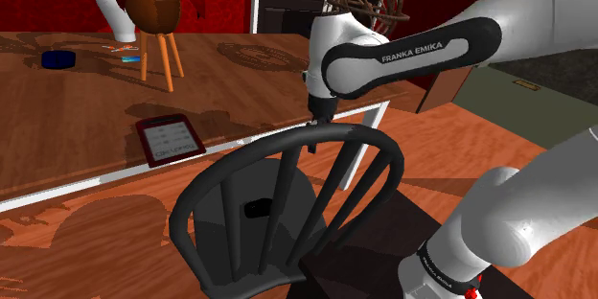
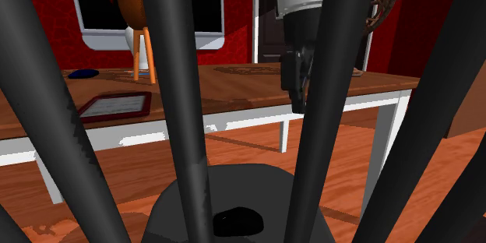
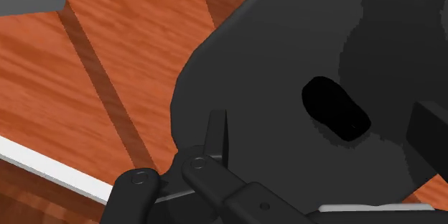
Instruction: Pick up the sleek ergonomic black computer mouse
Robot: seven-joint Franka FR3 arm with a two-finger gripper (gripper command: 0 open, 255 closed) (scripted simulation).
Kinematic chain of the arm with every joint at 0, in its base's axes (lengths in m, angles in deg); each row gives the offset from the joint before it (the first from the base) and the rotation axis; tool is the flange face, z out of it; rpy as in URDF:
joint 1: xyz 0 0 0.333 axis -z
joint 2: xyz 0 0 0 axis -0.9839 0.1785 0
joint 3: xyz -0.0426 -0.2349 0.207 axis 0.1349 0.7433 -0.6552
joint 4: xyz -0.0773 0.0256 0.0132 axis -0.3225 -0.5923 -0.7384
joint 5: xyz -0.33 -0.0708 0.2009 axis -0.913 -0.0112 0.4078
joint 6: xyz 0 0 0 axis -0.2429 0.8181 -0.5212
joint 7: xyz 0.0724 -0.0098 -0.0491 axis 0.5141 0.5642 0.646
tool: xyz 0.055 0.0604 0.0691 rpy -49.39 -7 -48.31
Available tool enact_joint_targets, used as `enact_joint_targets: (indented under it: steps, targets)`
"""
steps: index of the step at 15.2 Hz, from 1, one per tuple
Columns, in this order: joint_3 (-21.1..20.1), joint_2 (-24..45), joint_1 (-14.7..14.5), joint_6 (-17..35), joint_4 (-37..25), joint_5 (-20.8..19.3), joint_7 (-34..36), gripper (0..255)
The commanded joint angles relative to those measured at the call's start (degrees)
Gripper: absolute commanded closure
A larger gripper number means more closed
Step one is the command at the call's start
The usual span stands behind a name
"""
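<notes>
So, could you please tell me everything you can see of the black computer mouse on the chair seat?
The mouse is a small, smooth, rounded oval, plain black all over, with no buttons, wheel or cable that can be made out. It lies flat near the middle of the dark grey chair seat, in front of the chair's curved spindle back. Only the seat touches it. The pincer hangs above it, open and well apart from it.

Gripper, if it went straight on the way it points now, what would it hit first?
Likely the chair seat or its edge; the black mouse lies off to one side of the gripper's line. The chair's top rail looks near, though depth is unclear.
</notes>
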Motion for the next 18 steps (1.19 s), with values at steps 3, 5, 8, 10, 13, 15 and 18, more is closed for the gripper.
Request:
enact_joint_targets:
  steps: [3, 5, 8, 10, 13, 15, 18]
  targets:
    - [-1.9, 8.7, -0.9, 5.9, -1.6, -3.1, -1.0, 0]
    - [-2.7, 12.9, -1.3, 8.3, -2.7, -5.0, -1.2, 0]
    - [-3.7, 19.4, -2.2, 11.6, -4.7, -8.4, -1.0, 0]
    - [-4.2, 23.8, -2.9, 13.4, -6.3, -10.9, -0.7, 0]
    - [-4.4, 30.3, -4.4, 15.7, -9.1, -15.1, -0.1, 0]
    - [-4.3, 34.6, -5.6, 17.0, -11.1, -17.8, 0.3, 0]
    - [-3.8, 41.0, -7.7, 18.5, -14.5, -21.8, 0.7, 0]
